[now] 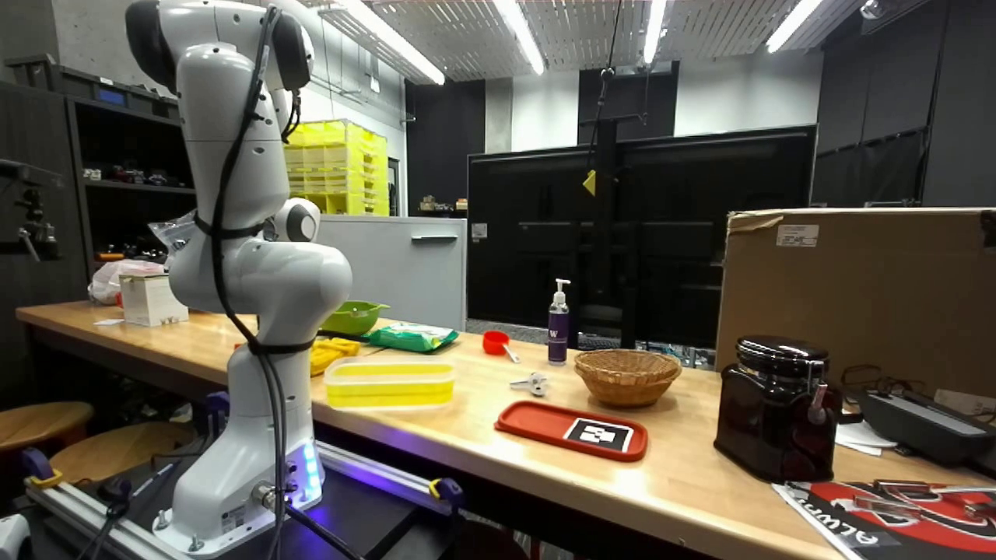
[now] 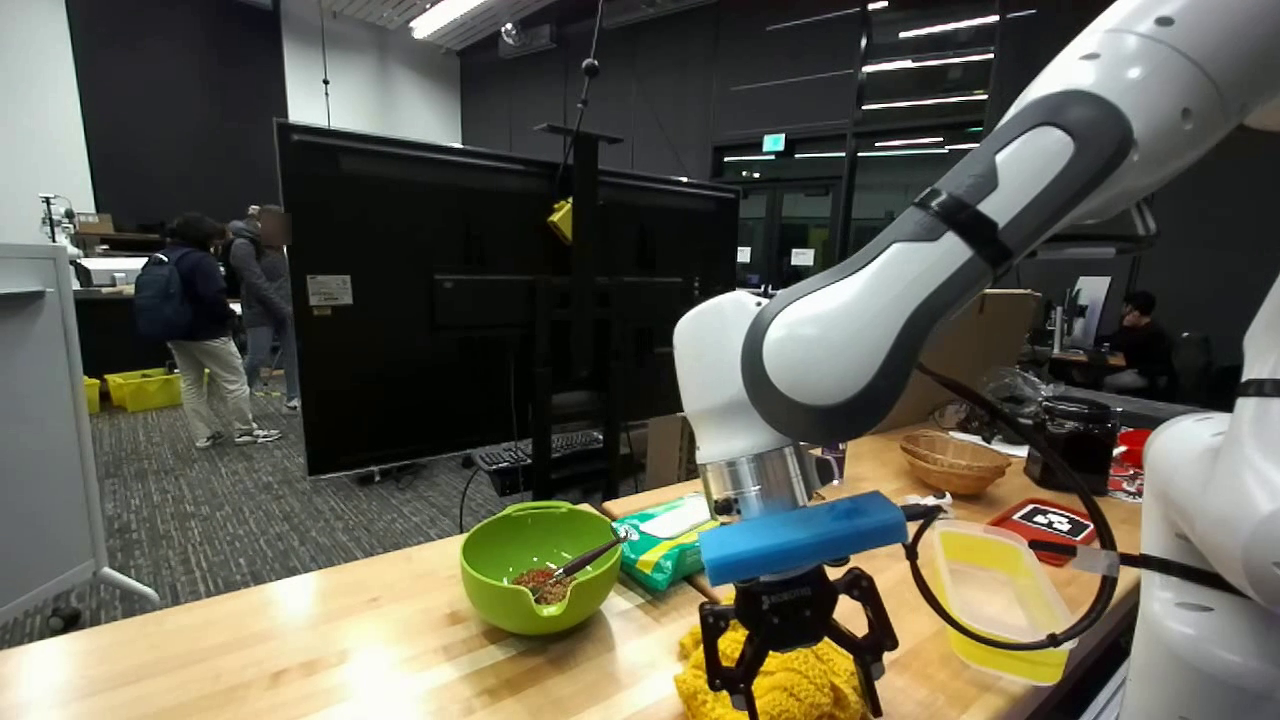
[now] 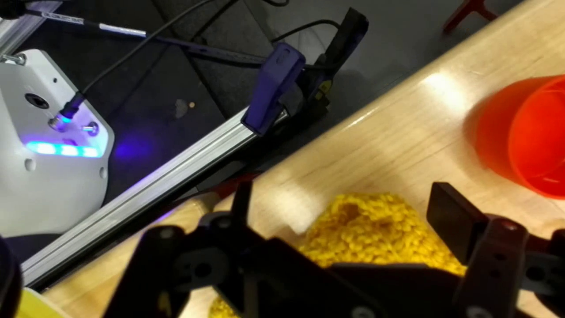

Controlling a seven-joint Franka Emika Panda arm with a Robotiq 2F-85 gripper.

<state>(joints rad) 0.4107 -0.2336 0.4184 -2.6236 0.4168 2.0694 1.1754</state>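
Observation:
In the wrist view my gripper [image 3: 346, 212] is open, its two black fingers wide apart. A bunched yellow cloth [image 3: 375, 234] with a knobbly texture shows between and beyond them, not gripped. From an exterior view the gripper [image 2: 810, 700] points down over the cloth [image 2: 780, 690]; whether the tips touch it I cannot tell. An orange-red cup [image 3: 499, 132] stands beside the right finger in the wrist view. A clear and yellow container [image 2: 1000, 655] sits nearby. On the gripper's other side are a green bowl [image 2: 530, 615], holding brownish bits and a dark-handled utensil, and a green wipes pack [image 2: 645, 565].
Farther along the table are a red tray [image 1: 529, 420], a wicker basket [image 1: 629, 381], a pump bottle [image 1: 558, 334], a red scoop [image 1: 496, 342] and a dark jar [image 1: 778, 420]. A cardboard box [image 1: 856, 288] stands behind. The table edge [image 3: 353, 119] runs close to the cloth.

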